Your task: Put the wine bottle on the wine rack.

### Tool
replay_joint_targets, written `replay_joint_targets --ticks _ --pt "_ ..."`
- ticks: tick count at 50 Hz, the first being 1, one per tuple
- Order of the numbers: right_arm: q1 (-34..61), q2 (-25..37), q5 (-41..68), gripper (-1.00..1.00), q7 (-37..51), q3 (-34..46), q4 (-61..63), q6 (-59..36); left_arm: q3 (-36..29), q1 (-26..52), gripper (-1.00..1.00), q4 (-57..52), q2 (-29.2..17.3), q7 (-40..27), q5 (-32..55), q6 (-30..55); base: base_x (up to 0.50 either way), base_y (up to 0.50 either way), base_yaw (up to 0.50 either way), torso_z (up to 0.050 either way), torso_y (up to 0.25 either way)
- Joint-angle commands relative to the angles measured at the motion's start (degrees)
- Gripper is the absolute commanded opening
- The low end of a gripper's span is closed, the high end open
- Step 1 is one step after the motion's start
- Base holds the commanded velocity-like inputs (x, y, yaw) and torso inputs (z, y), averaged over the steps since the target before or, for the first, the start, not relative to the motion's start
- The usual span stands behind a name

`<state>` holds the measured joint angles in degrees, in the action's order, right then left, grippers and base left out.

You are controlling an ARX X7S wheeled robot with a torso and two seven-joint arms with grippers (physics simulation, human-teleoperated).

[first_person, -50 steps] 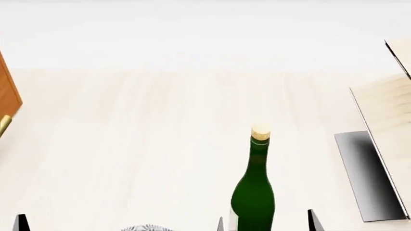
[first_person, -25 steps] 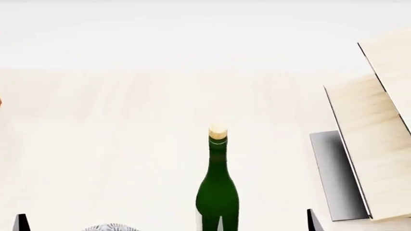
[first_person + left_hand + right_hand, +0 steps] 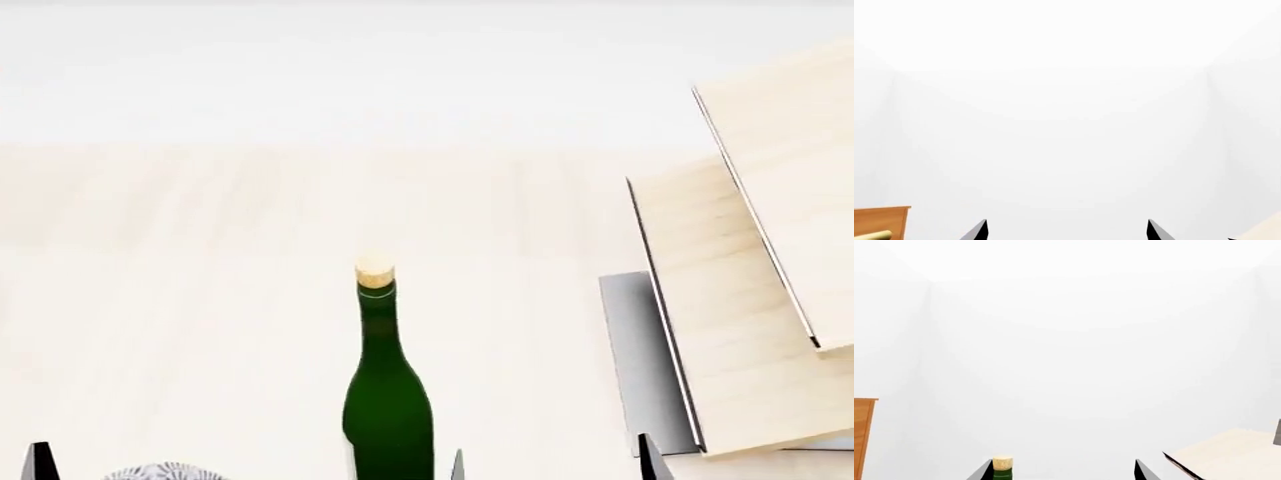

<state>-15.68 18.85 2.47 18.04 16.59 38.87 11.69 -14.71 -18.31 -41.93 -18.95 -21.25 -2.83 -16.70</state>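
Observation:
The dark green wine bottle (image 3: 387, 405) stands upright on the pale wood tabletop, its tan cork (image 3: 375, 271) on top. The wine rack (image 3: 727, 300) stands to its right, slanted light wood boards over a grey metal base (image 3: 638, 350). My right gripper (image 3: 554, 462) is open and empty at the lower edge, just right of the bottle. In the right wrist view the gripper (image 3: 1064, 472) has the cork (image 3: 1003, 461) close beside one fingertip, and a rack board (image 3: 1227, 455) shows. My left gripper (image 3: 1066, 232) is open and empty; one of its fingertips (image 3: 40, 460) shows at lower left.
A patterned grey-white bowl (image 3: 163, 471) peeks in at the bottom left. A brown cabinet with a brass handle (image 3: 881, 222) shows in the left wrist view and also in the right wrist view (image 3: 862, 440). A white wall lies beyond the table.
The head view has swung right: the bottle, bowl and rack have shifted left in it, more of the rack shows, and the cabinet has left the view. Both grippers stay open.

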Motion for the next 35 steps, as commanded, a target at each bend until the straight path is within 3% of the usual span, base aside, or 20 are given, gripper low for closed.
replay_joint_targets --ticks 1,35 --pt "0.07 0.2 0.03 1.0 0.23 0.27 -0.1 0.04 -0.25 0.01 1.0 0.09 -0.16 -0.3 -0.2 -0.06 0.0 -0.12 0.0 0.0 0.0" --pt "0.26 0.75 -0.06 1.0 0.87 1.14 -0.36 0.24 -0.77 0.13 1.0 0.48 -0.81 -1.04 -0.07 -0.45 0.0 -0.12 0.0 0.0 0.0"
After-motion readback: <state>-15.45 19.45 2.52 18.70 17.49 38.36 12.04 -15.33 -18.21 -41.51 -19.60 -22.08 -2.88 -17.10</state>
